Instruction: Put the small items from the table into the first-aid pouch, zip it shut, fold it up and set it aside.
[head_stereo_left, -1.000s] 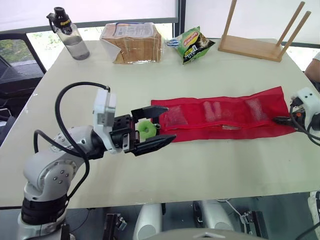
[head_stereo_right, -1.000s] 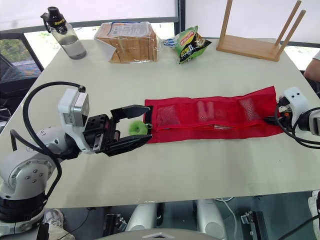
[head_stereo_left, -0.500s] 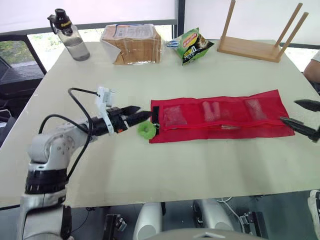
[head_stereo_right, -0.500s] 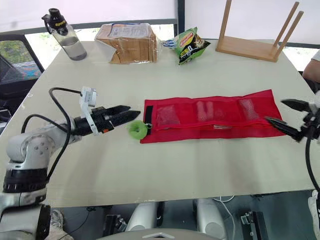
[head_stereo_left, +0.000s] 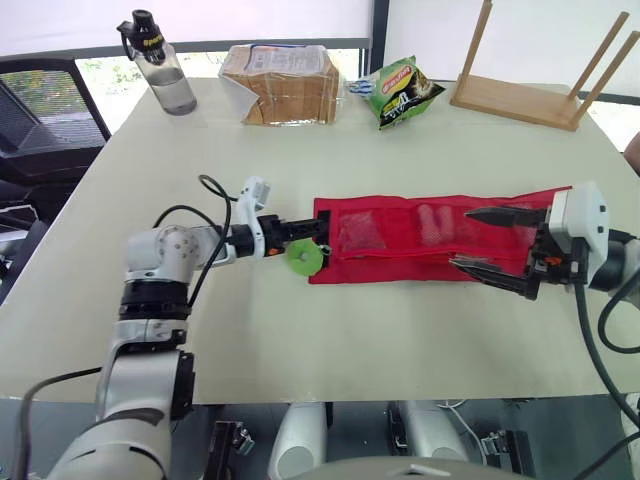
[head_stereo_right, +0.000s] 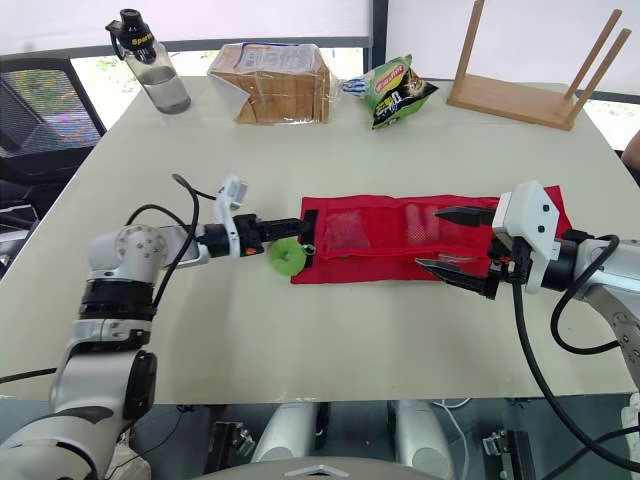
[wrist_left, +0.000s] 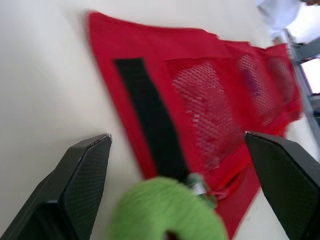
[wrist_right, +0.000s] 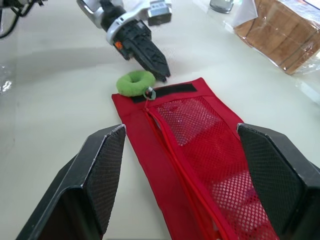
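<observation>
Zipping seems the step in hand: the red first-aid pouch (head_stereo_left: 395, 266) lies flat on the surface (head_stereo_left: 300, 130) as we poise the left gripper (head_stereo_left: 308, 229), fingers (wrist_left: 80, 185) spread, beside its green zip ring (head_stereo_left: 302, 257), the right gripper (head_stereo_left: 461, 238) likewise spread over its far end; next, pinch that ring.

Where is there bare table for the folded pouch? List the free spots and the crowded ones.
Free: the wide band between the red pouch and the back row; the strip between it and the table near edge. Crowded: the back edge, with water bottle, bread loaf, snack bag and wooden rack.
</observation>
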